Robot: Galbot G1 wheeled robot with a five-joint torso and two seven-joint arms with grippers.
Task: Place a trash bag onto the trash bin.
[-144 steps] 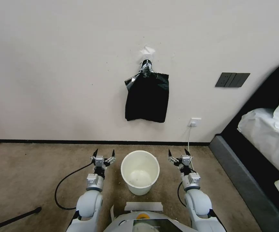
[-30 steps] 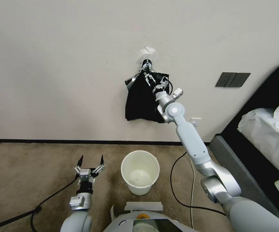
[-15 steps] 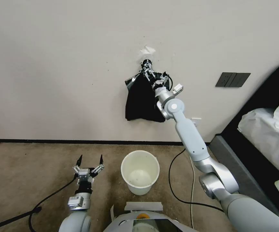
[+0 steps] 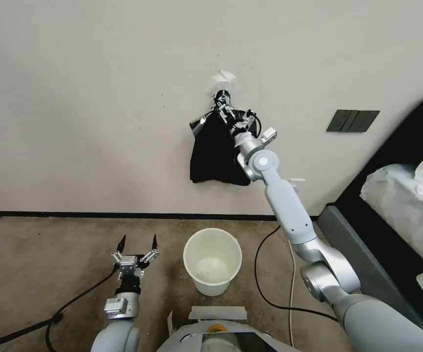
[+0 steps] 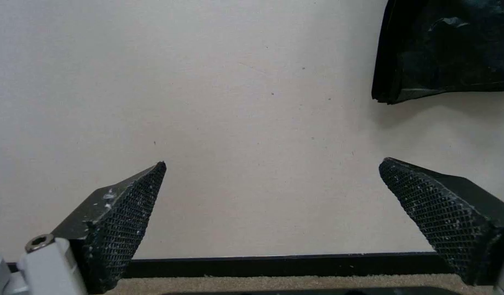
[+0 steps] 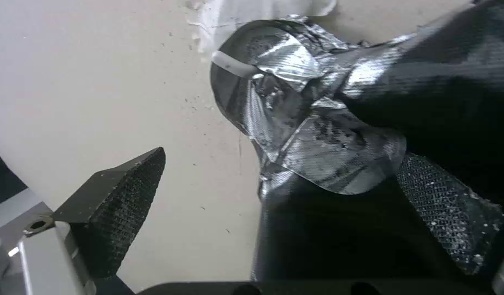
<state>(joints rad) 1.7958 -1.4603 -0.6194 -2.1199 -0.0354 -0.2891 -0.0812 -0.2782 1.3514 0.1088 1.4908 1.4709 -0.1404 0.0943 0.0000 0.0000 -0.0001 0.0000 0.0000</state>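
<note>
A dark switch panel (image 4: 352,121) and white outlet (image 4: 295,185) sit on the wall; a bed (image 4: 407,205) stands right, on brown carpet (image 4: 35,259).

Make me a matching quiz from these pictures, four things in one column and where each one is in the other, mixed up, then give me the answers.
Things:
1. bundle of bags
2. trash bin
3. left gripper
4. right gripper

Places:
A. on the carpet, between the two arms
B. low over the carpet, beside the bin, jaws spread
C. hanging on the wall from a silvery top
D. raised to the wall, jaws spread at the bundle's silvery top

Pairs: 1-C, 2-A, 3-B, 4-D
</note>
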